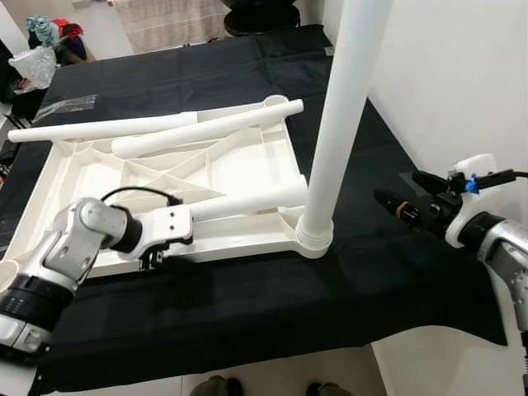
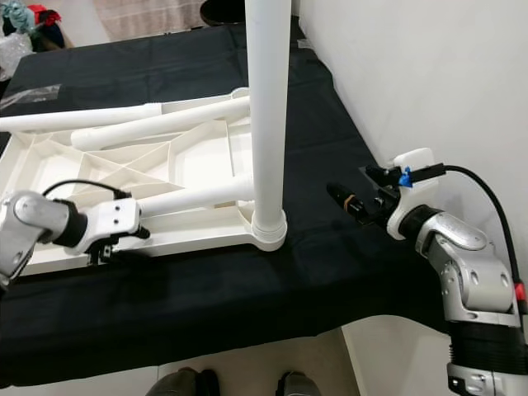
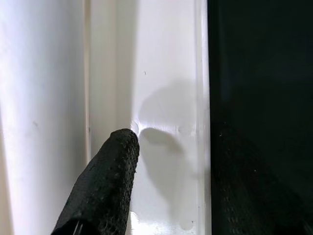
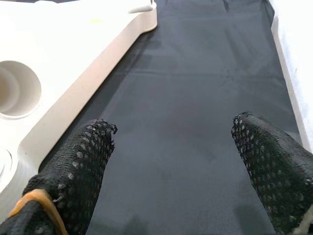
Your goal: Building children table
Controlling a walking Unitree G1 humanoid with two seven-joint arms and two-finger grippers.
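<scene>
left gripper (image 1: 153, 257) fingers astride tabletop (image 1: 247, 169) rim beside loose leg (image 1: 247, 200), grip unclear; right gripper (image 1: 406, 196) released. steady tabletop first.

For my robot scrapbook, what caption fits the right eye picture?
One white leg stands upright in the upturned table top; the left hand rests on its near edge.

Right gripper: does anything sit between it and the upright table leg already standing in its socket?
Nothing visible does. The right gripper hovers open over bare black cloth, beside the upright leg on the upturned tabletop.
</scene>
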